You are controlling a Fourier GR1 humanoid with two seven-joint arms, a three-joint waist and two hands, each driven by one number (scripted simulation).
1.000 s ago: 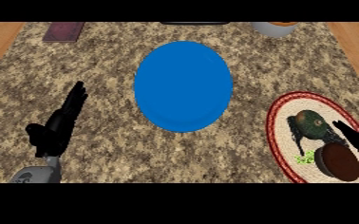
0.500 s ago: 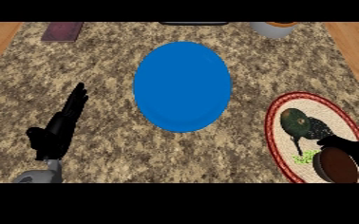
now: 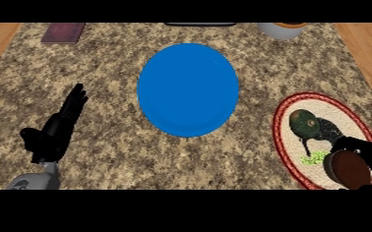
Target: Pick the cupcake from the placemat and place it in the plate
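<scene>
**Q:** How are the hands posed?

**A:** The black left hand [image 3: 56, 130] is held open at the lower left, fingers straight and pointing up, over the speckled stone counter [image 3: 109, 69]. The black right hand [image 3: 352, 145] is seen at the lower right. Whether it is open or closed cannot be told.

**Q:** Where is the cupcake located?

**A:** The brown rounded cupcake [image 3: 305, 122] is seen on the oval woven red-rimmed placemat [image 3: 338, 110], just beside the right hand and apart from the round blue plate [image 3: 187, 89].

Brown cupcake [image 3: 305, 123] sits on the red-rimmed woven placemat [image 3: 330, 109], right at the right hand [image 3: 356, 146]; the blue plate [image 3: 187, 89] lies flat, well off further left.
</scene>
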